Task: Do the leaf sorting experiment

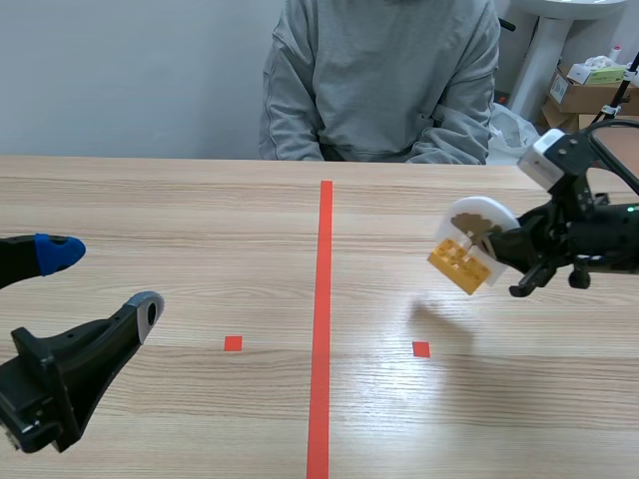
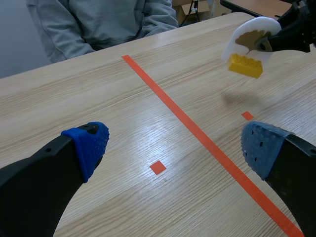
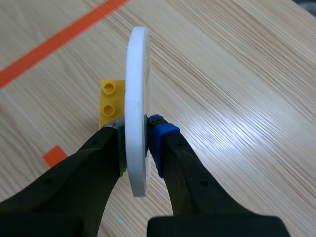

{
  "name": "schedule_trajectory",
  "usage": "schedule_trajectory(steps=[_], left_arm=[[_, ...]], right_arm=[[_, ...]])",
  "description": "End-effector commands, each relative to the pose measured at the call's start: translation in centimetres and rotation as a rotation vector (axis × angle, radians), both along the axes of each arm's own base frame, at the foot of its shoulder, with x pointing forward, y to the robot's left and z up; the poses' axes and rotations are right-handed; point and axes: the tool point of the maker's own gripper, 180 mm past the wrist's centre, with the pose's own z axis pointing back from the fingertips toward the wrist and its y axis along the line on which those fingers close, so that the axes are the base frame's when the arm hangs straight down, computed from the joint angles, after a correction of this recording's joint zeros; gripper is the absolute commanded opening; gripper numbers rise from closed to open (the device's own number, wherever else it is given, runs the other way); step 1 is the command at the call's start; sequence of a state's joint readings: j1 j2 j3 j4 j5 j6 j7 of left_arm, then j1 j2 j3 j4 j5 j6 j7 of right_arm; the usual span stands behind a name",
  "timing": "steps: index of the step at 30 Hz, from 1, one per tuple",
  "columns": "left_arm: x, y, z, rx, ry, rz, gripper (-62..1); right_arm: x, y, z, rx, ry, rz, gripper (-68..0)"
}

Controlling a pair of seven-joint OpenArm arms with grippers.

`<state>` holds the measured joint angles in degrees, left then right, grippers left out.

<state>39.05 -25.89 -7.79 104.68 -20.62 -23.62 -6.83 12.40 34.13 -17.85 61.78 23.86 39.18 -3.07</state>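
The right gripper (image 3: 136, 133) is clamped on the rim of a white disc (image 3: 137, 64), with a pad pressed to each face. It carries the disc on edge above the table (image 1: 200, 220). A yellow studded brick (image 3: 109, 101) sits against one face of the disc, near a tan leaf-shaped piece (image 2: 249, 39). Both are probably fixed there, since neither slides off. Well apart from the disc, the left gripper (image 2: 173, 143) is spread wide, holding nothing.

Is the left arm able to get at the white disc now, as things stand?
Probably yes: the left gripper is open and nothing lies between it and the white disc. However, the right gripper is shut on it.
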Motion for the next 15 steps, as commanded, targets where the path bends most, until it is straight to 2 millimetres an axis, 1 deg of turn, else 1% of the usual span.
schedule_trajectory(steps=[1, 4, 7, 15], left_arm=[[0.2, -0.2, 0.7, -0.020, -0.020, 0.000, -3.7], [0.2, -0.2, 0.7, -0.020, -0.020, 0.000, -3.7], [0.2, -0.2, 0.7, -0.020, -0.020, 0.000, -3.7], [0.2, -0.2, 0.7, -0.020, -0.020, 0.000, -3.7]], right_arm=[[1.2, -1.4, 1.5, -0.005, -0.043, -0.040, -66.6], [1.8, -3.9, 1.8, -0.021, -0.055, -0.117, -66.6], [2.2, -5.9, 1.8, -0.035, -0.057, -0.171, -66.6], [3.4, -9.5, 1.0, -0.043, -0.030, -0.288, -66.6]])
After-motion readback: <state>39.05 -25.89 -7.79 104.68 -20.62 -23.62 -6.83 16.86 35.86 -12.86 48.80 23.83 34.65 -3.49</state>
